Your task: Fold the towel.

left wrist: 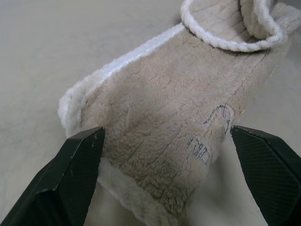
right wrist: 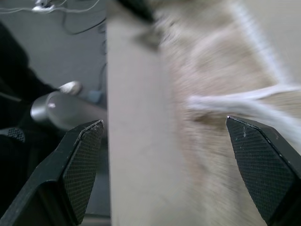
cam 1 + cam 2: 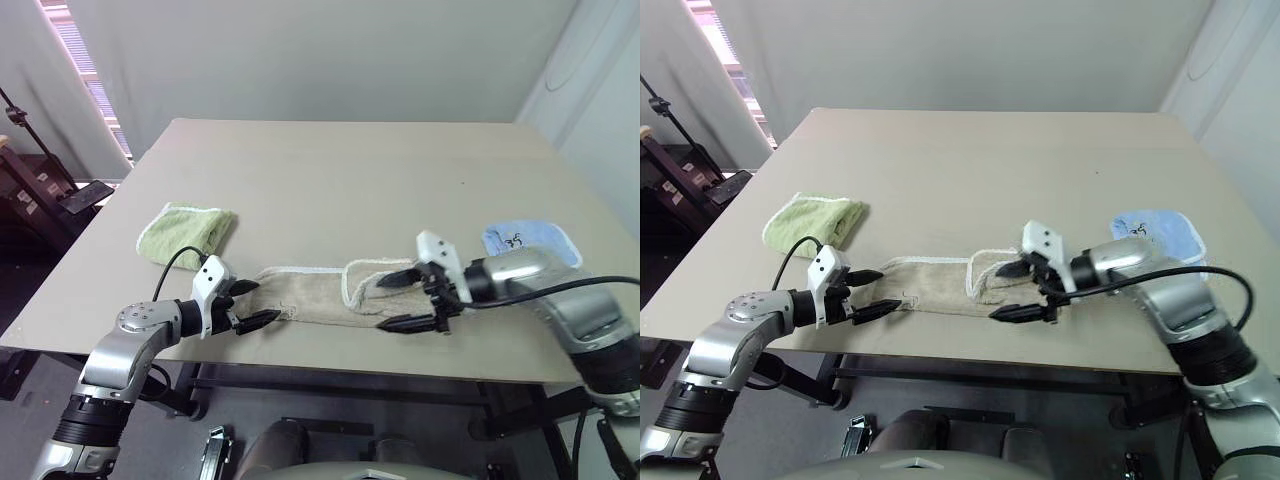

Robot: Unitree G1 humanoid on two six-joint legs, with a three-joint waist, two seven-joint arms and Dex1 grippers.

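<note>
Both arms low, left fingers (image 3: 255,304) and right fingers (image 3: 400,302) spread.

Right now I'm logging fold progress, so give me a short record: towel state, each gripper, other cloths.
towel: beige towel lies as a long strip near the table's front edge, its right end flipped back over itself
left gripper: left gripper open, at the strip's left end, holding nothing
right gripper: right gripper open, over the folded right end, holding nothing
other cloths: green towel at left, blue towel at right, both apart from the strip
</note>
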